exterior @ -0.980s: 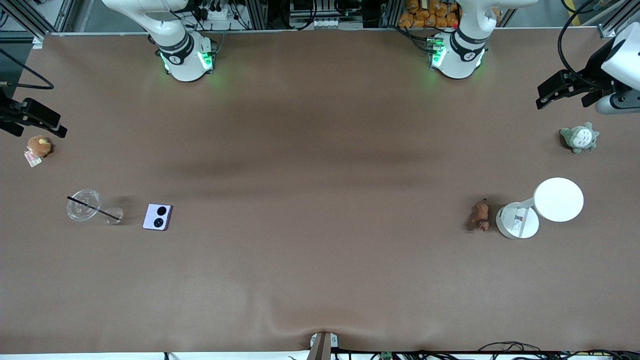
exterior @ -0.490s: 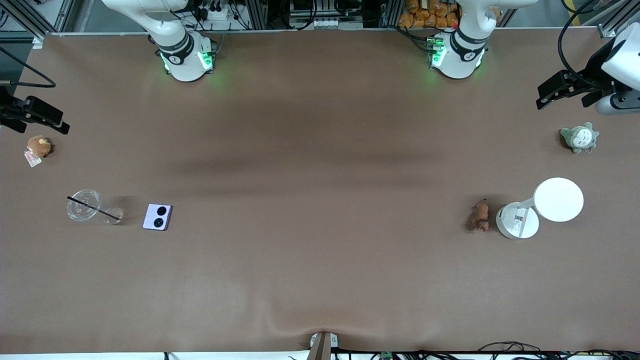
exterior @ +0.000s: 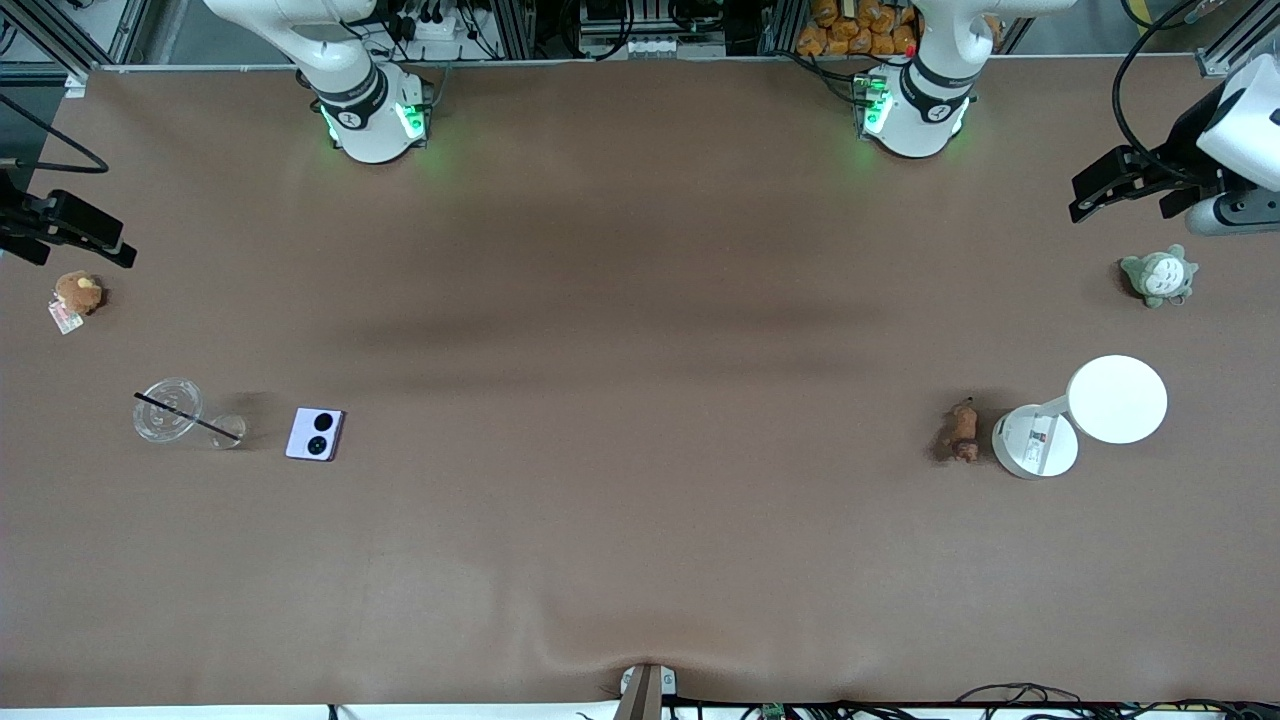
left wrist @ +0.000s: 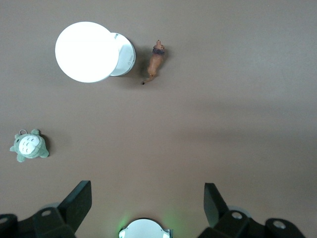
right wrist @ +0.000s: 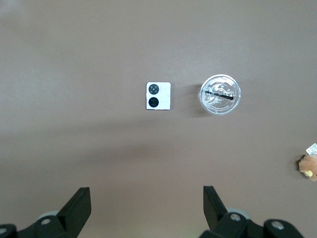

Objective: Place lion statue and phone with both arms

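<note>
Left gripper (exterior: 1092, 197): black two-finger tool, jaws spread wide, empty, high over the table's edge at the left arm's end, above the grey-green plush toy (exterior: 1159, 276); against the previous second it has barely moved in the front view. Right gripper (exterior: 95, 243): likewise wide open, empty, over the round brown plush with a tag (exterior: 76, 295); barely shifted. Lion statue (exterior: 961, 431): small reddish-brown four-legged figurine, unmoved, just beside the white round-based desk lamp (exterior: 1035, 441), on its side toward the right arm's end. Phone (exterior: 315, 433): pale lavender, nearly square, two black camera circles up, unmoved, near the clear plastic cup with black straw (exterior: 167, 409). Judgement: neither pickup begun; both arms only starting out.
</note>
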Robot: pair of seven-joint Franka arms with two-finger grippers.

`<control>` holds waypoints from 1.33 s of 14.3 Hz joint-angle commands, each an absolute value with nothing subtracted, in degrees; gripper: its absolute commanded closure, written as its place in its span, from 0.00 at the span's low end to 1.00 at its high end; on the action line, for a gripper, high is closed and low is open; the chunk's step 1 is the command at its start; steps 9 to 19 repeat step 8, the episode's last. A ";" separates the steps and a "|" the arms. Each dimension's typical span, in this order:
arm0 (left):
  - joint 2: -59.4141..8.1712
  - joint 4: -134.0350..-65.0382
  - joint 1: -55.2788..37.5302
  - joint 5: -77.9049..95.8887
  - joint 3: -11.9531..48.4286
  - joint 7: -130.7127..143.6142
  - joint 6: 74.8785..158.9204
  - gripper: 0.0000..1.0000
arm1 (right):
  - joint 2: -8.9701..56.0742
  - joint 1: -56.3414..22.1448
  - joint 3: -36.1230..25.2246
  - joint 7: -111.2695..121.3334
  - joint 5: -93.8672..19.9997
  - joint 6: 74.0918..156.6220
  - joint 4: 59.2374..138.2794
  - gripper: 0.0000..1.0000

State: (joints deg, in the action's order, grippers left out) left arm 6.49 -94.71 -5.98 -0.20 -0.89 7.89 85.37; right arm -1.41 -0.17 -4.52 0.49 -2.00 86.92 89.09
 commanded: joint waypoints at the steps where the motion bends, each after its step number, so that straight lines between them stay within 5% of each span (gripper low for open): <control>1: 5.72 -93.60 -6.15 0.09 -0.62 7.38 85.17 0.00 | -1.49 0.62 -3.96 -0.26 -1.76 86.04 88.24 0.00; 19: 5.36 -92.29 -6.06 -0.09 -0.62 7.38 85.08 0.00 | -1.49 0.62 -3.96 -0.26 -1.67 86.04 88.24 0.00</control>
